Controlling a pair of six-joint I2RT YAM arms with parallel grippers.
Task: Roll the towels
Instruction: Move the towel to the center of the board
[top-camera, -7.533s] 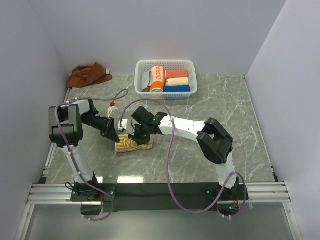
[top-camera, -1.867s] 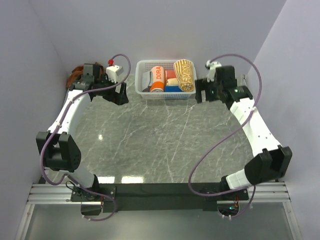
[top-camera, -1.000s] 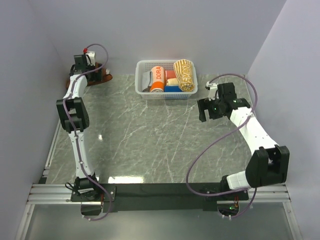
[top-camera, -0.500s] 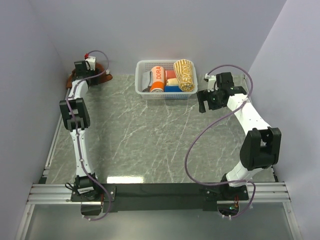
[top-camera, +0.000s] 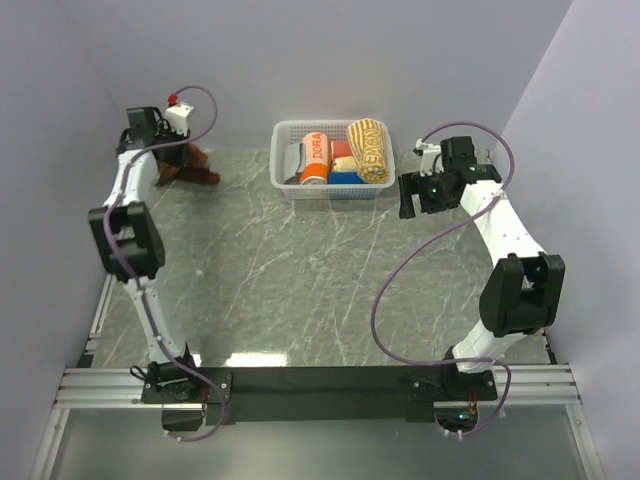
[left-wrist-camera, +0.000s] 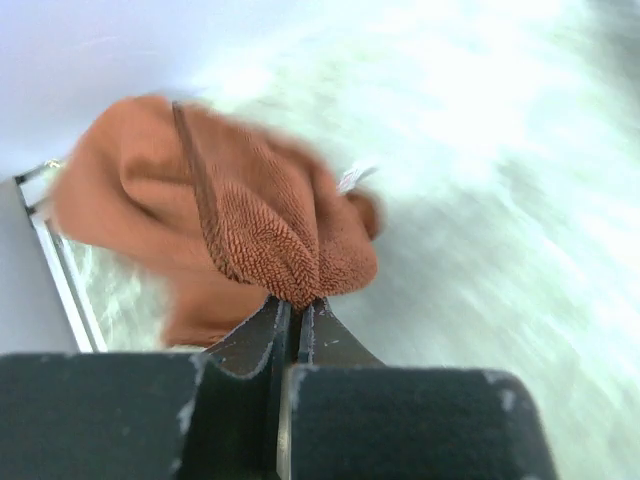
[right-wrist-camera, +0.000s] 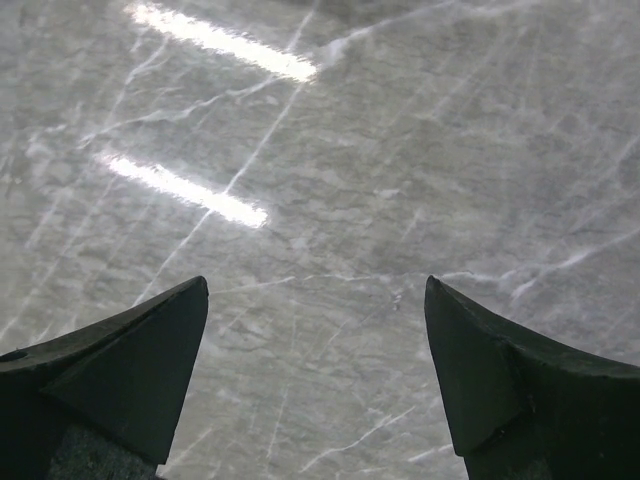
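The left fingers (left-wrist-camera: 250, 342) pinch a fold of the rust-brown towel (left-wrist-camera: 260, 225) at the far-left corner of the tabletop (top-camera: 300, 260). The right fingers (right-wrist-camera: 130, 360) stand wide apart above the marble. The cream-yellow striped towel (top-camera: 368, 150) lies rolled in the white basket (top-camera: 283, 130).

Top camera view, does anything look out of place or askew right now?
The cream-yellow towel roll sits atop the other rolls in the basket, poking above its rim. The rust-brown towel is bunched, pinched in the left gripper.
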